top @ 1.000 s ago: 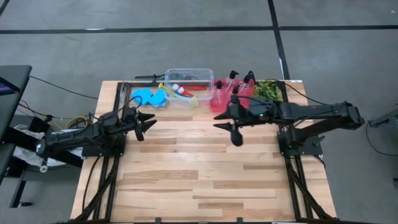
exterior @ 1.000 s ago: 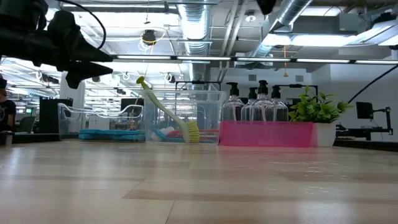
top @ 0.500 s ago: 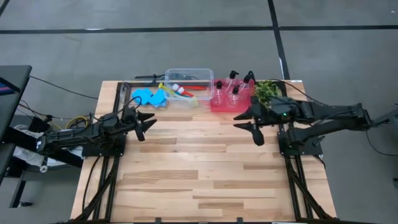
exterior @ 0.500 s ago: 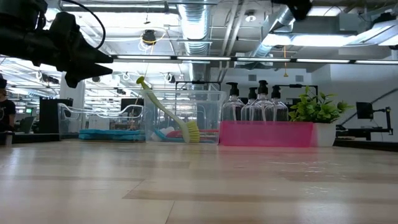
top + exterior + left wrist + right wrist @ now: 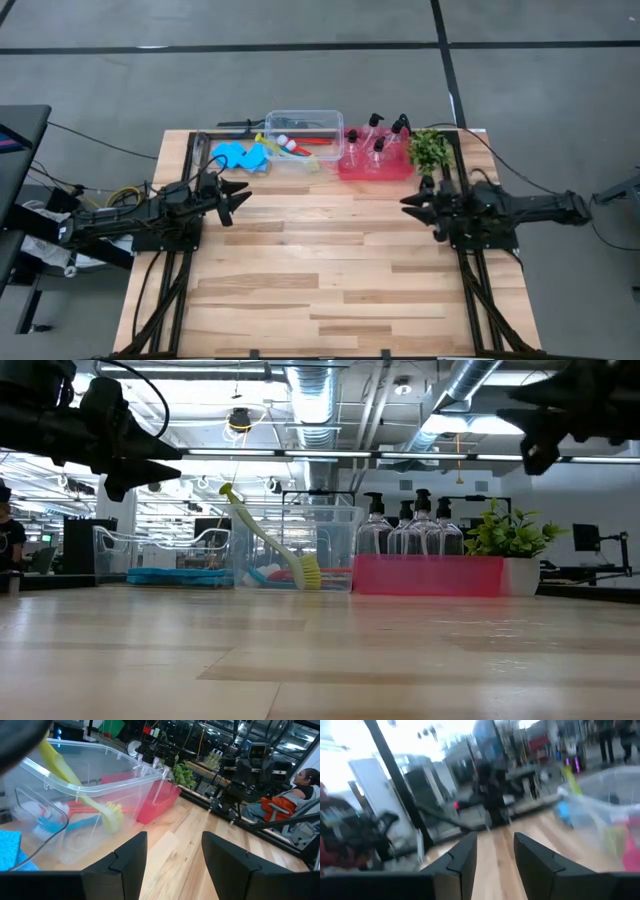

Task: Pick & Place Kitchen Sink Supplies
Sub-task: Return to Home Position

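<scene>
All the supplies stand along the table's far edge. Blue sponges point(image 5: 238, 155) lie at the far left. Red, blue and yellow-green brushes point(image 5: 295, 145) lie in a clear tub point(image 5: 300, 113), and the yellow-green brush point(image 5: 270, 540) leans up over the tub's rim. Clear pump bottles point(image 5: 378, 140) stand upright in a red tray point(image 5: 425, 575). My left gripper point(image 5: 238, 204) hovers open near the sponges, pointing level across the table. My right gripper point(image 5: 415, 210) hovers open at the right edge, well short of the tray. Nothing is between either pair of fingers.
A small leafy plant point(image 5: 430, 148) in a white pot stands right of the red tray, just beyond my right gripper. The wooden tabletop point(image 5: 320, 270) stretches bare from the middle to the near edge. A seated person point(image 5: 300, 795) shows in the room beyond the table.
My right gripper has drawn back from beside the red tray toward the table's right edge, sinking lower and rolling a little as it went; its fingers hold nothing. My left gripper has kept its place. The supplies have not moved.
</scene>
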`<state>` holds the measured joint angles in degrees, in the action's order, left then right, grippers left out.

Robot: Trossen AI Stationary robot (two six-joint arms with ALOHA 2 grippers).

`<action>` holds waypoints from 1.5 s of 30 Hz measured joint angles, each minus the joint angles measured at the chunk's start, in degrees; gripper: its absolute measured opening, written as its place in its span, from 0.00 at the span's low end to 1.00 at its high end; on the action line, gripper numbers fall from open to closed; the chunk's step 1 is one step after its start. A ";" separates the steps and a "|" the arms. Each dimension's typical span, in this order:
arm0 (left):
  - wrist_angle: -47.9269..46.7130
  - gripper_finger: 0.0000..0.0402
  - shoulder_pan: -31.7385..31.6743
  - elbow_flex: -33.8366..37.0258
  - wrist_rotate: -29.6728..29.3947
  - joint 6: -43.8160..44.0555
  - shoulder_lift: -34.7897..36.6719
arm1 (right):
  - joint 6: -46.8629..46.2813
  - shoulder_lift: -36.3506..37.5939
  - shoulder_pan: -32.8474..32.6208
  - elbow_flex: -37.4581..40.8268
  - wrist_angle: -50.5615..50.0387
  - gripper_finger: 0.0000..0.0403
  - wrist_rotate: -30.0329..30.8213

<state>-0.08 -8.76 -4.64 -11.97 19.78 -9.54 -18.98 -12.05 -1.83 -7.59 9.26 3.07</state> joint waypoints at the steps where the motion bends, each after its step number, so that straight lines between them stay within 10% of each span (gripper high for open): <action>1: 0.00 0.48 0.01 0.00 0.06 0.09 0.00 | -0.08 2.17 -0.02 1.27 0.08 0.30 0.02; 8: 0.04 0.48 0.01 -0.02 0.55 1.88 -0.70 | 0.00 12.04 0.08 6.60 -1.33 0.30 0.18; 45: 1.88 0.48 1.30 -0.07 3.06 3.64 -6.01 | -6.58 10.20 0.07 6.90 -7.57 0.30 4.50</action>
<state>1.80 -7.46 -4.71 -8.91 23.42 -15.55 -25.56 -1.85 -1.76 -0.69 1.69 7.57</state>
